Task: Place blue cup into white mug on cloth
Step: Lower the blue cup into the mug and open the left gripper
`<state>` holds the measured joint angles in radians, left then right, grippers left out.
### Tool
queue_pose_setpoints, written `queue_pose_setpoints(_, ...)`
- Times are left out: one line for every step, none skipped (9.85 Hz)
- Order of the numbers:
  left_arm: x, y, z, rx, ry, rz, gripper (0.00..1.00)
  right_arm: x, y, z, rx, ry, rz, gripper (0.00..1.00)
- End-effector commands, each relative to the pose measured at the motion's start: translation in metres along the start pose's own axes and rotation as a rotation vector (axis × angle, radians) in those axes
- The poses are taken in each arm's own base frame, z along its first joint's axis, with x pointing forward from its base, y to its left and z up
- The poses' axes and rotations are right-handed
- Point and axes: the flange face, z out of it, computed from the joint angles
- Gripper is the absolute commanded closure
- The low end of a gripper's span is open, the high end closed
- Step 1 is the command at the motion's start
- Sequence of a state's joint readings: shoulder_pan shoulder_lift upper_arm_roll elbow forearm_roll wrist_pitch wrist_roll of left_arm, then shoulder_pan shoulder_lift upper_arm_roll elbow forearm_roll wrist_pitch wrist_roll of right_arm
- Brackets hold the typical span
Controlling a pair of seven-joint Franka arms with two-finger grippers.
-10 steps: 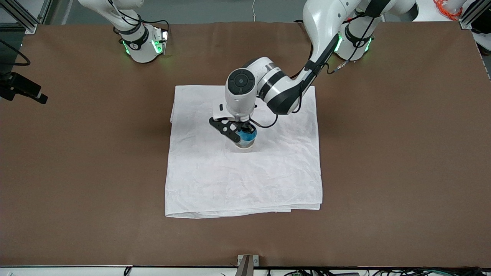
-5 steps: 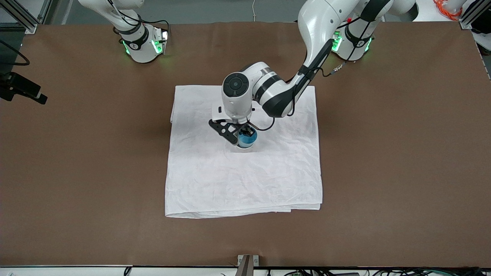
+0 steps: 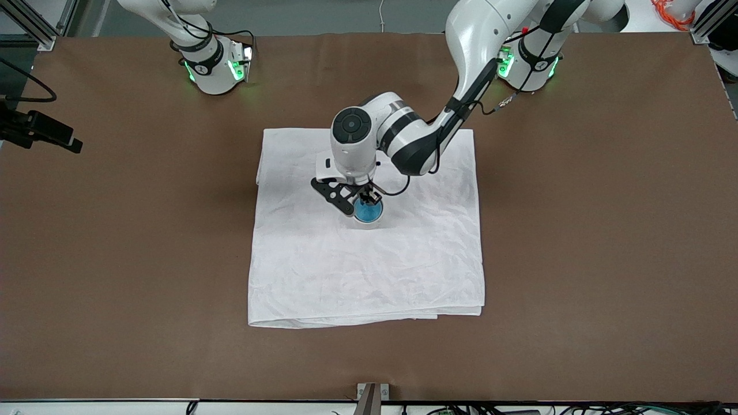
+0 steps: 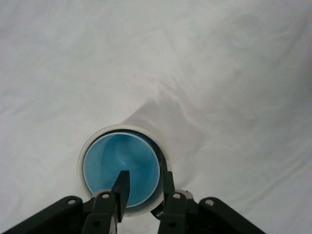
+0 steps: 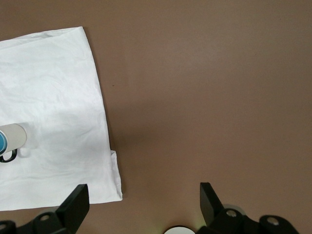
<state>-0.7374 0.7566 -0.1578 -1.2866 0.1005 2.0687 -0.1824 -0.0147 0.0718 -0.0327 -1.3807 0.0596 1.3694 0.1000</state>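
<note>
White wrinkled fabric, the cloth [image 3: 369, 230], lies roughly square on the matte brown table [image 3: 576, 230], its folded edge doubled along the side nearest the front camera. On it, near mid-cloth and a little toward the robot bases, stands the white mug [image 3: 366, 222], smooth, round and upright. The blue cup [image 3: 367, 212] sits inside it, mouth up, long axis vertical, glossy brighter blue within.

The left claw [image 3: 365, 200] is at the cup's rim. In the left wrist view one finger [image 4: 121, 187] hangs inside the blue cup [image 4: 121, 168] and the other stands between the cup and the white mug [image 4: 90, 146]; narrow gap, contact with the wall cannot be told. The front view hides this under the wrist.

The right wrist view alone shows the mug's side wall [image 5: 13, 136] and dark handle [image 5: 7, 156]. The right claw [image 5: 142, 202] waits over bare table [image 5: 204, 97], fingers spread wide, holding nothing.
</note>
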Motion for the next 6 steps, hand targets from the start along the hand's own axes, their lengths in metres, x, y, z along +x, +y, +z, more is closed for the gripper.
queue_pose_setpoints(0.002,-0.046,-0.052,0.031,0.03,-0.048,0.58,-0.003,0.004,-0.002,-0.009,0.004,-0.006,0.0)
queue_pose_setpoints(-0.003,-0.091,-0.084,0.043,0.018,-0.114,0.54,-0.003,0.003,-0.002,-0.011,0.003,-0.007,0.0)
queue_pose_setpoints(-0.014,-0.153,-0.12,0.05,0.01,-0.213,0.47,-0.003,0.002,-0.001,-0.014,0.003,-0.01,0.0)
queue_pose_setpoints(-0.028,-0.214,-0.147,0.054,0.02,-0.305,0.39,-0.003,0.002,-0.002,-0.014,0.003,-0.008,0.0)
queue_pose_setpoints(-0.047,-0.26,-0.171,0.066,0.006,-0.375,0.36,-0.003,0.002,-0.002,-0.013,0.006,-0.008,0.0)
queue_pose_setpoints(-0.066,-0.3,-0.192,0.081,0.003,-0.431,0.13,-0.003,0.003,-0.003,-0.013,0.008,-0.007,0.0)
